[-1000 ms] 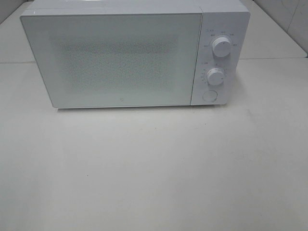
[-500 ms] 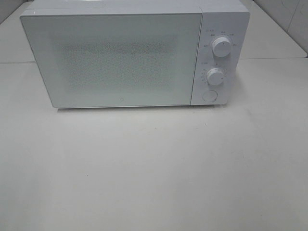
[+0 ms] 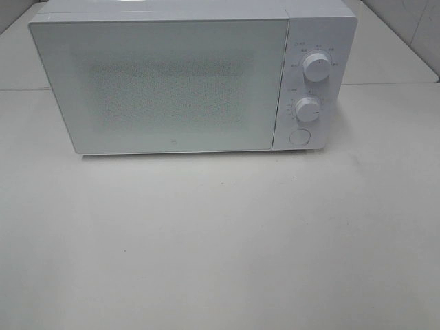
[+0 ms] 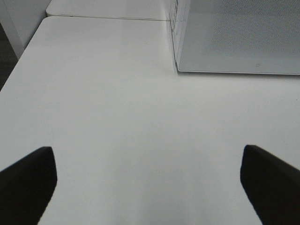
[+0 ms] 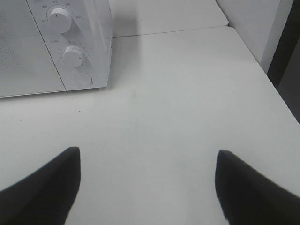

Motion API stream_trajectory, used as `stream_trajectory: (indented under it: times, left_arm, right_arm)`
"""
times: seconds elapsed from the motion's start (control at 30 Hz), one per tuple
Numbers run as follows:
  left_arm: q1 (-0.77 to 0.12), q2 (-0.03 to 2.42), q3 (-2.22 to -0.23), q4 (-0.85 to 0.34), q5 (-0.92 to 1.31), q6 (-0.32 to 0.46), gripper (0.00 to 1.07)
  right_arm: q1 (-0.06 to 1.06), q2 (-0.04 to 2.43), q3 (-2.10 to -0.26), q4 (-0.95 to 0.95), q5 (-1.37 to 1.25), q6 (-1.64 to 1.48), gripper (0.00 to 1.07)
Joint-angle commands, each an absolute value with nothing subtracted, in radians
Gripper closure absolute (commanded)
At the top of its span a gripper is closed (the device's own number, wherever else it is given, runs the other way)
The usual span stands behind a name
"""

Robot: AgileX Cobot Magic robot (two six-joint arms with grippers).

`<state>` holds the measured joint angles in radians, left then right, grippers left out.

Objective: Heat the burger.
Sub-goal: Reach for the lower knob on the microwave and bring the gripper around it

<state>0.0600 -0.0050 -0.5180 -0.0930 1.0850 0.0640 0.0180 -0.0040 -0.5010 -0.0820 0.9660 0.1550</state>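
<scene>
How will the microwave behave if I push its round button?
Boxy and wide-based, the microwave is probably heavy and unlikely to tip. On the smooth table, a hard press on the round button might slide it back.

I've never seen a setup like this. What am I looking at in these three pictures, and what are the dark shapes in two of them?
It is a robot with two arms, each ending in a gripper. One camera looks down from high up on a white microwave, door shut, standing on a white table. The other two cameras ride on the wrists. The dark shapes are the fingers of the left gripper and the right gripper, both open and holding nothing. No burger is in sight.
</scene>
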Motion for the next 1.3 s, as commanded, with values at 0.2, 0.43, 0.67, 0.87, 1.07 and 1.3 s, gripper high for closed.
stream_trajectory:
  times: [0.2,0.43,0.67,0.87,1.07,1.3]
  left_arm:
    - [0.062,-0.029,-0.518,-0.101,1.07,0.061,0.07]
    - [0.062,-0.029,-0.518,-0.101,1.07,0.061,0.07]
    - [0.062,-0.029,-0.518,-0.101,1.07,0.061,0.07]
    - [0.062,-0.029,-0.518,-0.101,1.07,0.061,0.07]
    - [0.062,-0.029,-0.518,-0.101,1.07,0.061,0.07]
    - [0.062,-0.029,-0.518,-0.101,1.07,0.061,0.07]
  right_arm:
    - [0.013,0.053,-0.528,-0.089,0.891,0.09,0.31]
    - [0.013,0.11,-0.523,-0.099,0.721,0.09,0.31]
    - [0.013,0.216,-0.479,-0.101,0.567,0.09,0.31]
    - [0.013,0.299,-0.452,-0.1,0.442,0.094,0.31]
    - [0.013,0.393,-0.443,-0.1,0.345,0.097,0.31]
    - [0.013,0.504,-0.443,-0.101,0.211,0.082,0.31]
